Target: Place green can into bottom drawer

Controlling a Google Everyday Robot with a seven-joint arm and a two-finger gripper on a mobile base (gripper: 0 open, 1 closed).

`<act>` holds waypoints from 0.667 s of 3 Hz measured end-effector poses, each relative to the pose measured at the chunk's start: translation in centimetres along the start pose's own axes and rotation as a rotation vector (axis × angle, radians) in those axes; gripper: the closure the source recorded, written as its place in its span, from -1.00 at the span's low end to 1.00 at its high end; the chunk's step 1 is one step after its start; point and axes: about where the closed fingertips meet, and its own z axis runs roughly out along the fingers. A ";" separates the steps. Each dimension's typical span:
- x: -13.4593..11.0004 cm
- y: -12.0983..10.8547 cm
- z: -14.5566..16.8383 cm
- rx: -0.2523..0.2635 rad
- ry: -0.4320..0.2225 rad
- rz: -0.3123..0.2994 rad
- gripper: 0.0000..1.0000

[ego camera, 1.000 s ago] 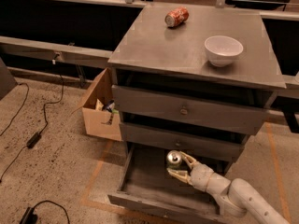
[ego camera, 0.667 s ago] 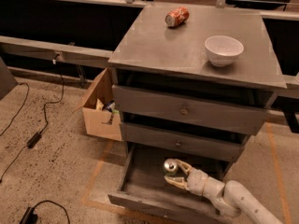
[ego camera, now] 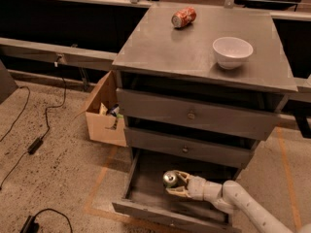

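Item: small green metal can (ego camera: 169, 178), silver top showing, inside the open grey metal bottom drawer (ego camera: 146, 192), near its middle. Whether it touches the floor cannot be told.

Holder: cream two-finger gripper (ego camera: 178, 184), fingers clamped on the can.

Handling: you lower until the base seats flat, then release.

Writing: crushed red can (ego camera: 183, 17) on the cabinet top, lettering unreadable.
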 end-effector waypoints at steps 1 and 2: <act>3.3 -0.7 3.0 -0.020 -0.020 -0.018 1.00; 4.9 -1.2 5.2 -0.007 -0.040 -0.016 1.00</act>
